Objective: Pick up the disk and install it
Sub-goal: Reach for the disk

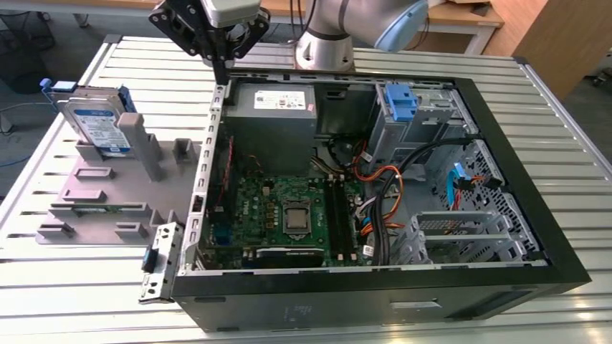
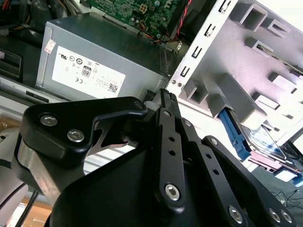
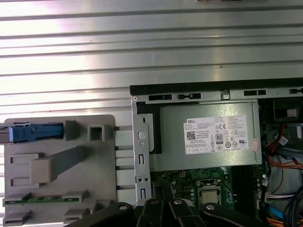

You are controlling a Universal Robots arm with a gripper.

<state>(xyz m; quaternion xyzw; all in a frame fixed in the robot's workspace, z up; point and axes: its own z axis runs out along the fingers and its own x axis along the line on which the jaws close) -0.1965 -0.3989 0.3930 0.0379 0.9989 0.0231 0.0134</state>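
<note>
Silver with blue rails, the disk (image 1: 96, 120) stands upright in a slot of the grey fixture (image 1: 100, 204) on the slatted desk (image 1: 86, 315), at the exterior view's left of the open computer case (image 1: 383, 304). The end effector (image 1: 220, 70) hangs over the case's corner by the power supply (image 1: 272, 107), with its fingers together and empty, apart from the disk.

Above the upright disk (image 1: 96, 125) at the exterior view's left the air is open, but a tall grey post stands just beside it, and the case wall (image 1: 212, 158) rises between that post and the pincer (image 1: 222, 72), which hangs near the power supply (image 1: 272, 107).
</note>
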